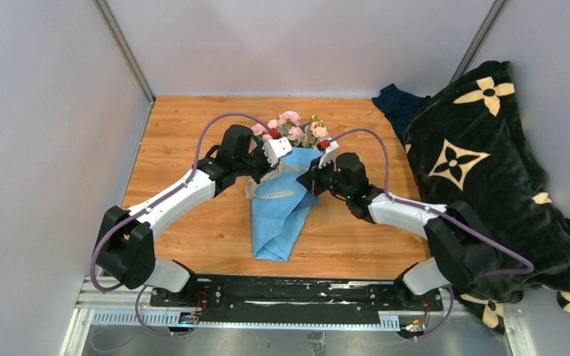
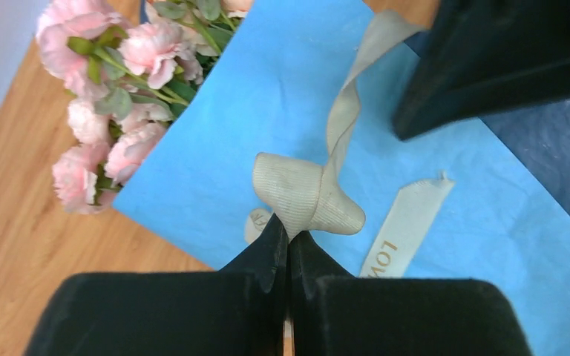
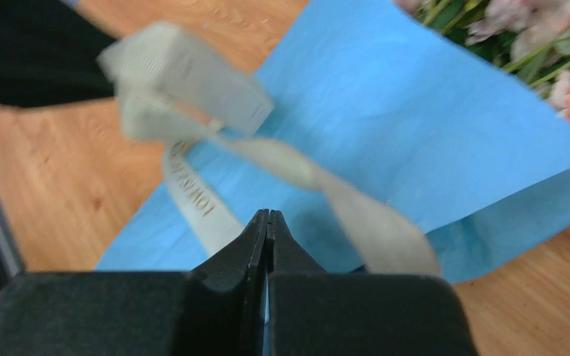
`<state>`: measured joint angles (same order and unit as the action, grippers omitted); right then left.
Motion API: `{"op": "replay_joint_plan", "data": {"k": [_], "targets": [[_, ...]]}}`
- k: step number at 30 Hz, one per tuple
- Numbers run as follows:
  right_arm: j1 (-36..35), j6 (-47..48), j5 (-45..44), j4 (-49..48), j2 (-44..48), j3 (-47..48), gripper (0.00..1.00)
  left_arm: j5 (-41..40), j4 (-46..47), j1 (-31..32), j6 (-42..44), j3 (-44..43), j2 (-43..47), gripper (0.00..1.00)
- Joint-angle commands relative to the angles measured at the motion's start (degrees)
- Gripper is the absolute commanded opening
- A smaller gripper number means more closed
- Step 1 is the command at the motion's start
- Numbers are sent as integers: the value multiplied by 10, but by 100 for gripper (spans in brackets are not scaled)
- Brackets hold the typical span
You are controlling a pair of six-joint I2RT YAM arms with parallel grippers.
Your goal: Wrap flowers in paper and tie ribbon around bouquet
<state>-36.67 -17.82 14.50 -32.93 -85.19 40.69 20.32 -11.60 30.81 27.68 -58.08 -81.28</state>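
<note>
The bouquet [image 1: 282,208] lies on the wooden table: pale pink flowers [image 1: 297,130] [image 2: 111,96] stick out of a cone of light blue paper [image 2: 267,96] [image 3: 386,111]. A cream ribbon [image 2: 308,196] [image 3: 185,74] loops over the paper, and one printed tail lies flat. My left gripper [image 1: 267,174] [image 2: 289,233] is shut on a fold of the ribbon. My right gripper [image 1: 304,182] [image 3: 269,215] hangs over the paper from the right, its jaws pressed together. A blurred ribbon strand passes just right of its tips, and nothing shows between them.
A black blanket with cream flower shapes [image 1: 490,163] is heaped along the right side. Dark blue cloth [image 1: 397,104] lies at the back right. Bare wooden table [image 1: 193,222] surrounds the bouquet, and grey walls close the left, back and right.
</note>
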Motion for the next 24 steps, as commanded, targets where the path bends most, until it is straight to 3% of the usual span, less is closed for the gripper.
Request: {"op": "replay_joint_plan", "data": {"k": [1, 4, 9, 14, 24], "targets": [[11, 40, 101, 80, 45, -27, 0, -15, 44, -4, 24, -2, 6, 0], [9, 45, 97, 84, 48, -23, 1, 4, 40, -3, 18, -3, 6, 0], [-42, 13, 47, -89, 0, -26, 24, 19, 37, 3, -3, -4, 4, 0], [-62, -17, -79, -210, -52, -21, 37, 24, 39, 5, -11, -8, 0, 0], [-62, -68, -171, -355, -168, 9, 41, 33, 37, 5, -21, -11, -7, 0]]}}
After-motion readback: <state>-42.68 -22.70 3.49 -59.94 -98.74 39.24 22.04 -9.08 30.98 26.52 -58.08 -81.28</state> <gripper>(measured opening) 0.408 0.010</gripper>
